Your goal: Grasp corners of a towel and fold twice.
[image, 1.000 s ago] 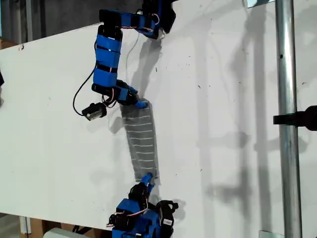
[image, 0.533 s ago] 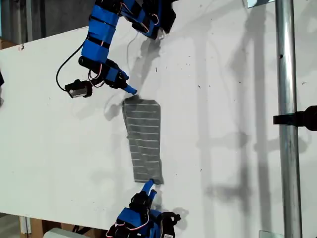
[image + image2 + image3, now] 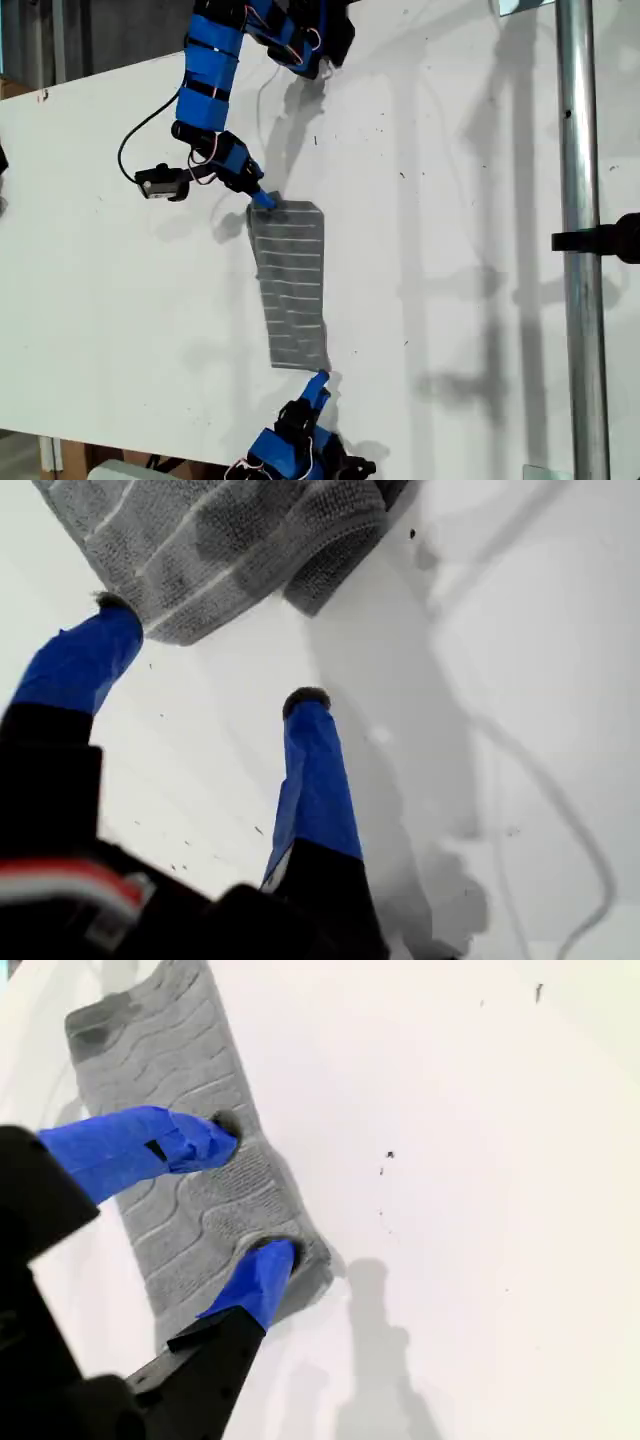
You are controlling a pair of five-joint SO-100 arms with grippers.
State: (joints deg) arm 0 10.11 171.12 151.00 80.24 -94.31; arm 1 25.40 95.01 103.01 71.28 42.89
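The towel (image 3: 292, 285), grey with thin white stripes, lies flat in a long rectangle in the middle of the white table (image 3: 450, 250). My first gripper (image 3: 262, 198) reaches in from the exterior view's top and stands open at the towel's far left corner. In the first wrist view the first gripper (image 3: 210, 652) holds nothing, and one fingertip (image 3: 115, 605) touches the towel (image 3: 220, 530) at its edge. My second gripper (image 3: 318, 380) comes from the exterior view's bottom. It hovers open by the near right corner of the towel (image 3: 170, 1050).
A vertical metal pole (image 3: 578, 240) with a black clamp (image 3: 610, 238) stands at the exterior view's right. A black cable (image 3: 140, 135) loops beside the first arm. The table's edge (image 3: 120, 440) runs along the exterior view's lower left.
Both grippers have let go of the towel, which now lies wider and flat. The first gripper lifted away, then came back to the far corner. The second gripper drew back toward its base.
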